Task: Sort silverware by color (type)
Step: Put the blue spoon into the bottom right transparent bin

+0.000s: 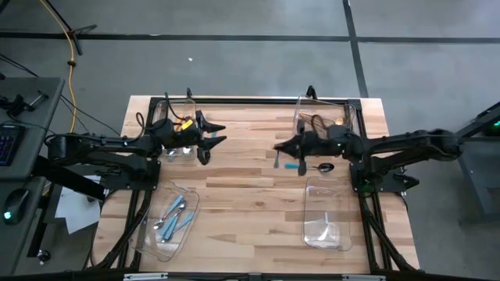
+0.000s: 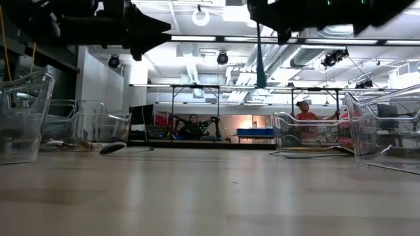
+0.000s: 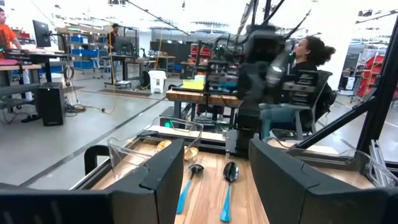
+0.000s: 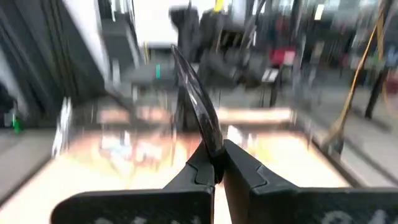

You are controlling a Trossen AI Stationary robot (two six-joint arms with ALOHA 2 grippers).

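Right claw (image 4: pixel 214 163) clamped on black spoon (image 4: pixel 198 106) above tabletop (image 1: pixel 250 195) centre-right. Left claw (image 1: pixel 215 134) apart, hovering far-left by bin (image 1: pixel 166 108).

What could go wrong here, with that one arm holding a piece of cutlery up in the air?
The right gripper pinches a teal-handled black utensil only near one end, so it might swing or slip out and drop onto the table rather than into a bin. Two teal-handled spoons lie beside that arm, so a low pass could knock them. The left gripper hovers open opposite, so the arms might crowd each other.
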